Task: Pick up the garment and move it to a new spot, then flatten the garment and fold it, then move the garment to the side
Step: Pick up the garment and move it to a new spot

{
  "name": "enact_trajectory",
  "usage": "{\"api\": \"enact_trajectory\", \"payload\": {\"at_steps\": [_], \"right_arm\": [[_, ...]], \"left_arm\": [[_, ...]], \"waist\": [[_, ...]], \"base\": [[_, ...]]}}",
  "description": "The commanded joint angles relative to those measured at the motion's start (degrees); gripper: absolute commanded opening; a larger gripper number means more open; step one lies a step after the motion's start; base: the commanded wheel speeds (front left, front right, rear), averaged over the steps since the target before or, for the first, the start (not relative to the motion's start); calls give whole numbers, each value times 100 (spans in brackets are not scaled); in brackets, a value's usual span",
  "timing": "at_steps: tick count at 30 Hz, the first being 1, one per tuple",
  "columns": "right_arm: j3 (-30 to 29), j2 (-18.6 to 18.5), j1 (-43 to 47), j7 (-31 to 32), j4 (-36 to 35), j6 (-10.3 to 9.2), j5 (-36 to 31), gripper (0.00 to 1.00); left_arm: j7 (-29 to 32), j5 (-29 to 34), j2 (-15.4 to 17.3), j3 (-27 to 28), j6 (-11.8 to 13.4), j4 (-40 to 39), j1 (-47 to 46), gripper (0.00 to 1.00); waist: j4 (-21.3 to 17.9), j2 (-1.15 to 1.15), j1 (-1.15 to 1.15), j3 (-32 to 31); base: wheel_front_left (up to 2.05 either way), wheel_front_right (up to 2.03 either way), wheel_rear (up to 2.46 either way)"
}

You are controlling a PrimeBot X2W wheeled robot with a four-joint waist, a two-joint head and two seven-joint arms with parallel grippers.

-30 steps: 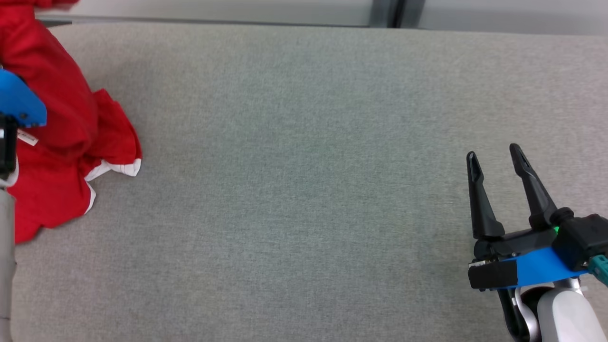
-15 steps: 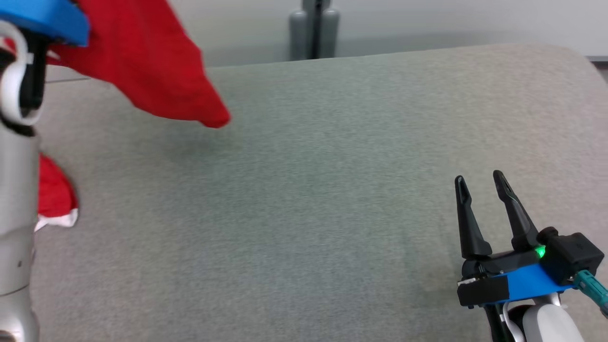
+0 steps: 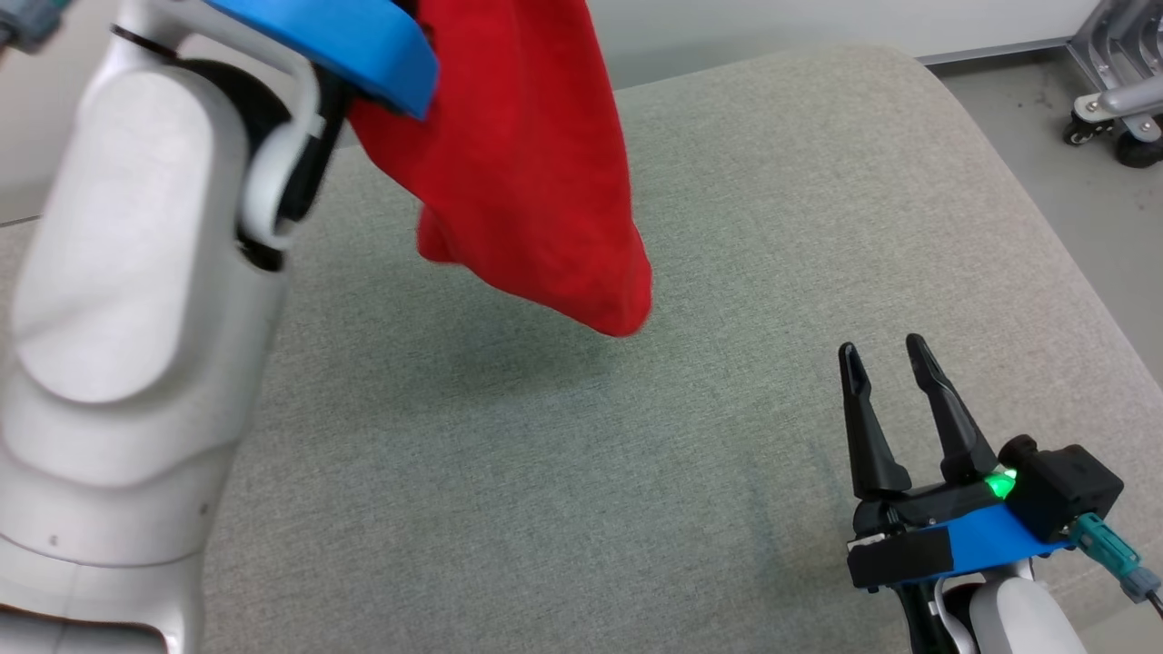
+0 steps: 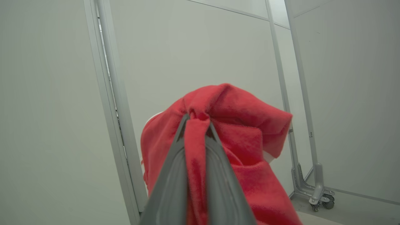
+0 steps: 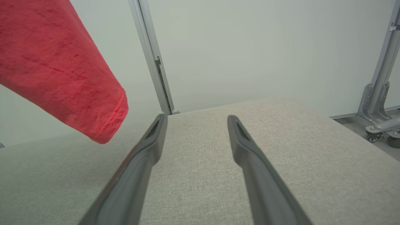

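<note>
1. Nothing lies between the two grippers but bare grey surface [image 3: 545, 472]. The pale left forearm [image 3: 136, 318] rises at the surface's left side, with a blue bracket [image 3: 336, 36] at its wrist.
2. Past the surface's far edge are a pale wall [image 4: 187, 47] and a thin upright post [image 5: 153, 59]. At the right, a metal frame [image 3: 1118, 109] stands on casters on the floor [image 3: 1045, 145].
3. The left gripper [image 4: 197, 120] is raised and pinched narrow on the garment [image 4: 243, 137]. A fold of red cloth runs between its fingers and bunches over the tips.
4. The right gripper [image 3: 880, 345] is spread wide and holds nothing. It sits low over the near right part of the surface, fingers pointing away from the robot.
5. The garment [image 3: 527, 182] hangs from the left gripper as a loose red drape. Its low tip is over the middle of the surface, with a shadow beneath it.
6. That tip hangs ahead and to the left of the right gripper [image 5: 197, 117], well apart from its fingers.
</note>
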Motion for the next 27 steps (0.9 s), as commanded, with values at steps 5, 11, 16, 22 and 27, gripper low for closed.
{"api": "enact_trajectory", "payload": {"at_steps": [5,11,16,22,27], "right_arm": [[30,3,-56,-38,76,2,36,100],[-15,2,-20,-45,9,2,5,100],[-40,2,17,-47,6,2,-51,100],[-63,3,0,-46,42,3,-117,100],[-81,1,80,-44,66,2,-177,100]], "left_arm": [[-132,-86,-160,-177,22,280,502,0],[-371,-239,-288,-338,133,617,1448,0],[-571,-344,-378,-518,196,1033,2335,0],[-753,-373,-505,-790,161,1715,2991,0],[-1125,-301,-616,-895,194,1884,3020,100]], "waist": [[-91,-1,0,-22],[-73,-1,0,1],[-28,-1,0,12],[79,-1,0,-3],[249,-1,0,-107]], "base": [[0,0,0],[0,0,0],[0,0,0],[0,0,0],[0,0,0]]}}
